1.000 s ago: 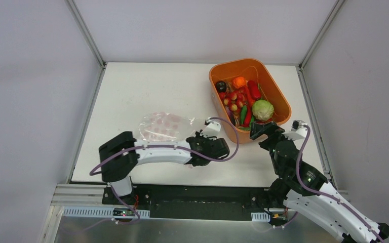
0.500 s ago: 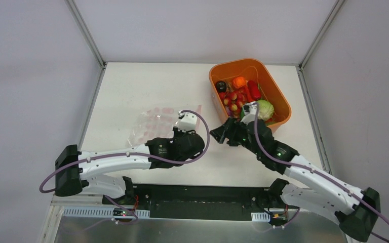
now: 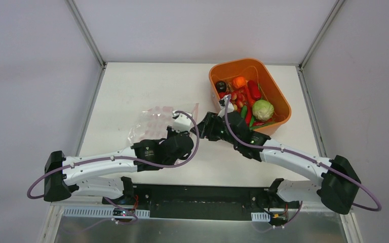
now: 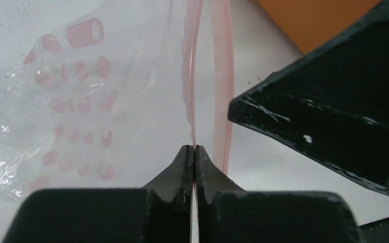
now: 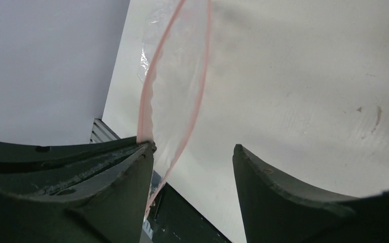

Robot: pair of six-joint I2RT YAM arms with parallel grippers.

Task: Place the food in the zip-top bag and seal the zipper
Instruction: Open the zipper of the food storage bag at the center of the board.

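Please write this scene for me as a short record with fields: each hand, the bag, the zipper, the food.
left hand: shut, pinching one pink lip of the zipper
right hand: open, a lip of the bag's mouth runs between its jaws, not yet pinched
zip-top bag: held up at its mouth by the left hand, no food seen inside
zipper: unsealed, its two pink strips stand apart
food: in the orange tub

Orange tub (image 3: 277,95) on white table (image 3: 147,86)
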